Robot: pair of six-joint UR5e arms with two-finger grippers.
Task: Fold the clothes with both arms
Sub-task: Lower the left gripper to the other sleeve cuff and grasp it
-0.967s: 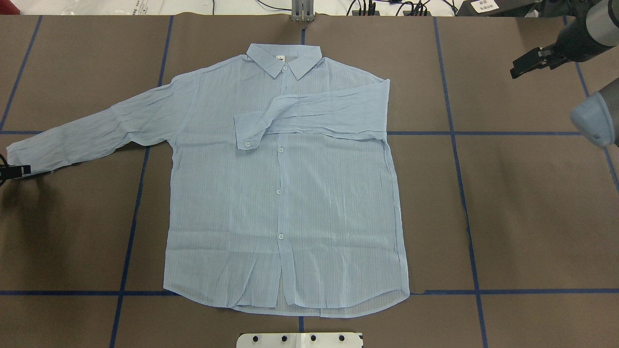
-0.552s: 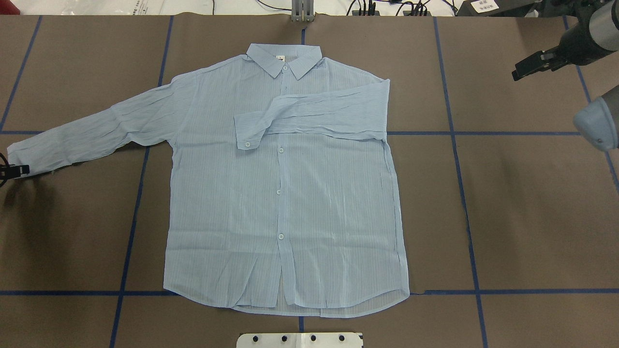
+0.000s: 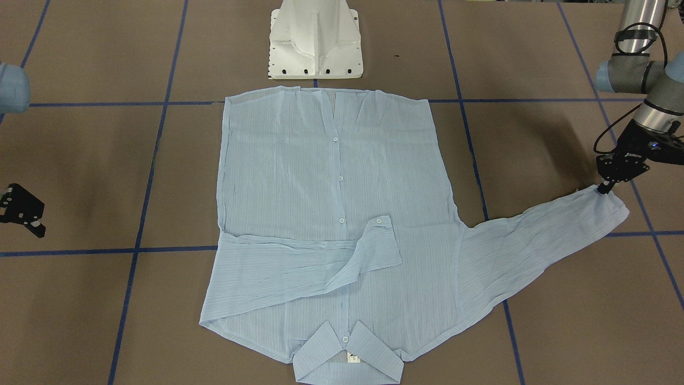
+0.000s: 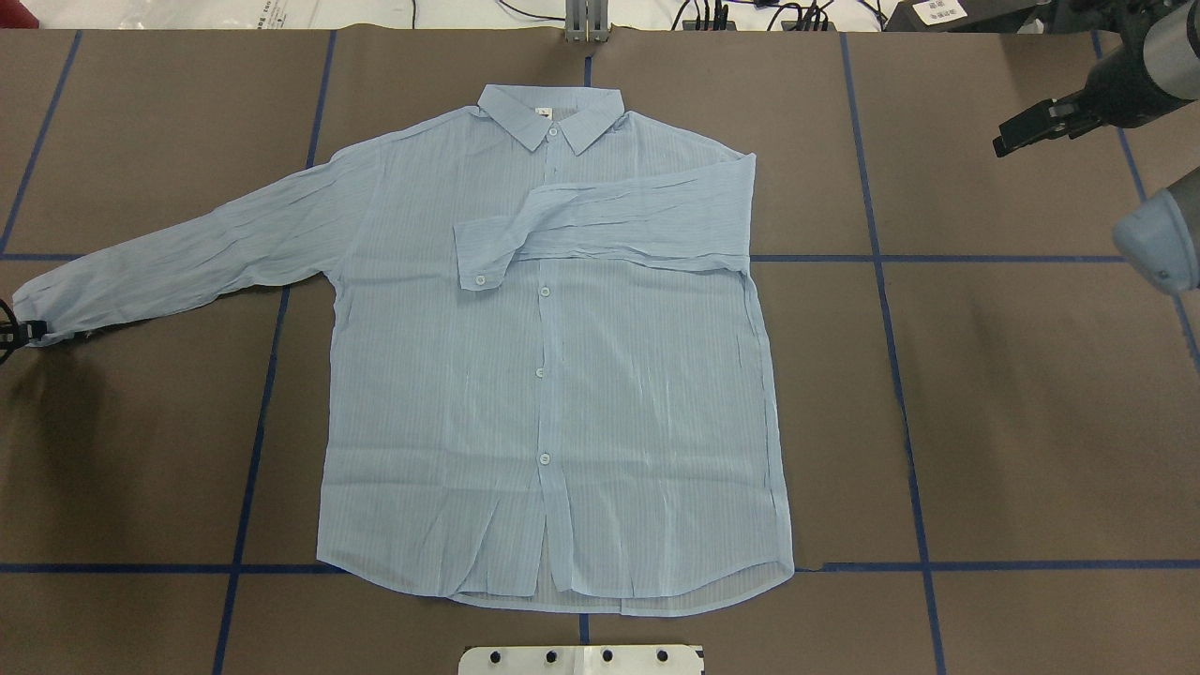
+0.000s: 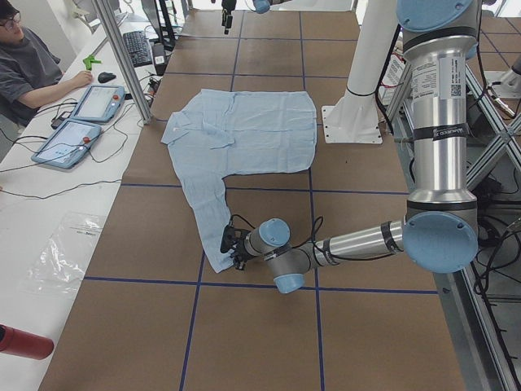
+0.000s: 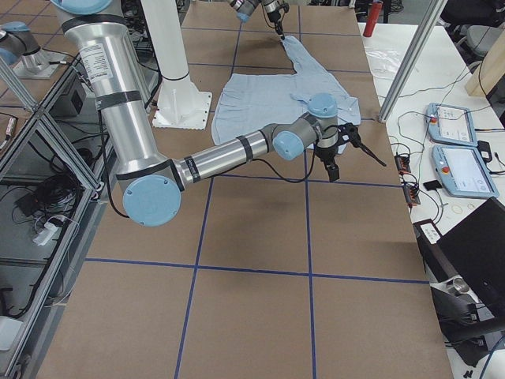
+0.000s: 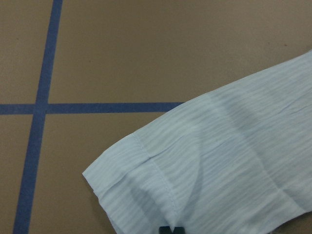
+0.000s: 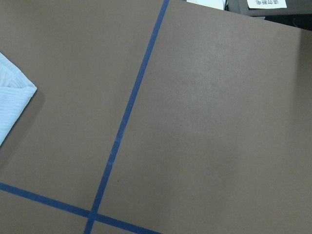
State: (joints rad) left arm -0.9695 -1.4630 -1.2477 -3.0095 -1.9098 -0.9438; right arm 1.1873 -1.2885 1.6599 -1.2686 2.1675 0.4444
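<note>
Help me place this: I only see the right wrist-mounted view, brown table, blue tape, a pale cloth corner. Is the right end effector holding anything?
Observer: No. The right end effector is empty, apart from the shirt, out past its folded-sleeve side.
Operator: And the left one?
Observer: The left end effector pinches the cuff of the outstretched sleeve.
Operator: The other sleeve?
Observer: The folded sleeve lies across the shirt front.
</note>
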